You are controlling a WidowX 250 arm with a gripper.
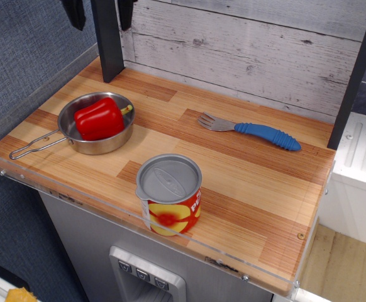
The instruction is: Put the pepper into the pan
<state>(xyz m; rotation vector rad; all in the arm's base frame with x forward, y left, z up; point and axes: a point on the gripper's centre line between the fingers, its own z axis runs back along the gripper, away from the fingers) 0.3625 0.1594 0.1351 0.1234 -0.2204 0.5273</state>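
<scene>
In your one view, the pepper lies inside the pan at the left of the table, stem toward the right rim — the task looks done. The gripper sits at the top edge, up and back from the pan; you see only two dark finger tips set apart, holding nothing, so it reads as open. The pan's wire handle runs toward the front-left corner. The can and fork lie well apart.
</scene>
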